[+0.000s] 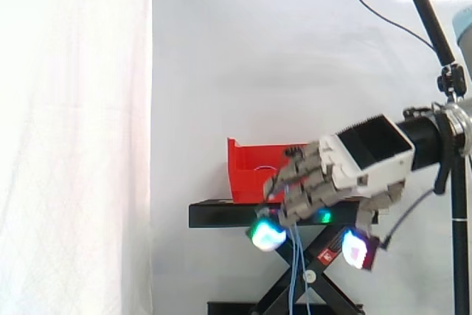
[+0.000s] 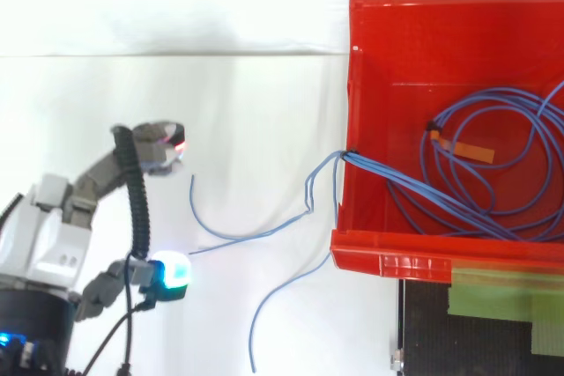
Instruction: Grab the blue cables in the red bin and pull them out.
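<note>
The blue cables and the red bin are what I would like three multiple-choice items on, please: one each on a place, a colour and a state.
1. Where do the blue cables leave the red bin?
A. Over the wall facing the hand
B. Over the wall away from the hand
C. Through the floor

2. What colour is the tag on the coil inside the bin?
A. Green
B. Orange
C. White

3. How is the hand?
A. Flat and open
B. Curled round the cables
C. Curled on nothing

Answers:
1. A, since the top view shows the strands crossing the wall nearest the hand.
2. B, since the tag shows orange against the red floor.
3. A, since the top view shows cables hanging clear of the open fingers.
</note>
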{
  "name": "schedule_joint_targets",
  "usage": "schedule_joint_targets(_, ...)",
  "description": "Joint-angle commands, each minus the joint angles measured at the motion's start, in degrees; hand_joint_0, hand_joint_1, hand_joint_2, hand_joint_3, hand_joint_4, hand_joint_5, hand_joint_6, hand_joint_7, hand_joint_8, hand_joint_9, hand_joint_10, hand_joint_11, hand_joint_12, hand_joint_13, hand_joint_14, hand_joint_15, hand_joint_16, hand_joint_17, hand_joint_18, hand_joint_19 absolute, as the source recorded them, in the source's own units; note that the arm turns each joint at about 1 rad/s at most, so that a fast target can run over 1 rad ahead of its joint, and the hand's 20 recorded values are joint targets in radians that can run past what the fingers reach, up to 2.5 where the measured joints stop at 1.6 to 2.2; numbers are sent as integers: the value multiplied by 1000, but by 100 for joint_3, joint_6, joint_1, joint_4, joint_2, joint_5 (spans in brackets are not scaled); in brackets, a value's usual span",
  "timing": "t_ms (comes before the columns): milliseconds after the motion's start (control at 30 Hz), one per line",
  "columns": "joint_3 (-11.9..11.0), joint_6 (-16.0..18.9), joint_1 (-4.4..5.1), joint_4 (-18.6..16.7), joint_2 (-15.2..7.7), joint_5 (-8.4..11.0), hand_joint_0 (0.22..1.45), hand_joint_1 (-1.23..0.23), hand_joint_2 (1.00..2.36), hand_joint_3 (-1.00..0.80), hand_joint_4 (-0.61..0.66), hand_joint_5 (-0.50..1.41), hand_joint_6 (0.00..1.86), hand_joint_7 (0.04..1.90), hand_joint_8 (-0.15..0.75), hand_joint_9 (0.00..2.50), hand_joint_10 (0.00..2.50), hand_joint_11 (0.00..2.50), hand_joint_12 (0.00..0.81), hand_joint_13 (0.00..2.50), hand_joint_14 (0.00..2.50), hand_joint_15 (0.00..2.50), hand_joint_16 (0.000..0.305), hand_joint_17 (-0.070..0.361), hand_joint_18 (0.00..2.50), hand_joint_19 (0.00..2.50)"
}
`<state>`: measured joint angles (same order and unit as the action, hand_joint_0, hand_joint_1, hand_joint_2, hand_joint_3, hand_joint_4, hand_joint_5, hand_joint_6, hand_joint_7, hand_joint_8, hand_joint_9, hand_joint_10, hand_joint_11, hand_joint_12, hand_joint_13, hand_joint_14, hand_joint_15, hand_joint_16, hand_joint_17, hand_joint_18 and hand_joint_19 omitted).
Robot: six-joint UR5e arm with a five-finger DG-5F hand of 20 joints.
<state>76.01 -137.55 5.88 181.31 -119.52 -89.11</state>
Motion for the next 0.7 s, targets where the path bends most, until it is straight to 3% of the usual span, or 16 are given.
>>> schedule_joint_targets(0, -1062, -426, -25, 1882, -1, 386, 707, -1007, 1000, -1000, 190, 500, 13, 365, 287, 630, 25, 666, 392, 408, 16, 379, 57, 128, 485, 637)
schedule_joint_targets(100, -1431, 549, 62, 2119, -9, 667, 707, -1014, 1000, -1000, 196, 508, 13, 386, 286, 633, 24, 672, 391, 418, 17, 394, 57, 128, 487, 647)
schedule_joint_targets(200, -1475, 1578, 150, 2057, -9, 764, 708, -1014, 1000, -1000, 193, 508, 13, 385, 288, 633, 24, 681, 391, 421, 16, 399, 57, 129, 489, 645)
schedule_joint_targets(333, -1466, 2123, 185, 1829, -18, 676, 708, -1011, 1000, -1000, 195, 507, 14, 382, 286, 634, 24, 674, 391, 422, 15, 393, 57, 129, 492, 646)
schedule_joint_targets(433, -1194, 2246, 159, 1680, -18, 562, 706, -1010, 1000, -1000, 197, 510, 13, 383, 286, 635, 22, 673, 392, 421, 17, 396, 57, 129, 493, 646)
schedule_joint_targets(467, -956, 2325, 142, 1539, -18, 527, 706, -1007, 1000, -1000, 191, 511, 14, 382, 287, 636, 23, 664, 392, 421, 16, 396, 57, 129, 493, 647)
schedule_joint_targets(533, -737, 2439, 124, 1337, -18, 500, 706, -1007, 1000, -1000, 198, 516, 13, 385, 288, 636, 25, 674, 392, 421, 17, 388, 58, 129, 493, 646)
schedule_joint_targets(667, -227, 2501, 98, 475, -18, 351, 706, -1007, 1000, -1000, 204, 523, 14, 396, 287, 637, 24, 676, 392, 421, 15, 393, 57, 129, 494, 646)
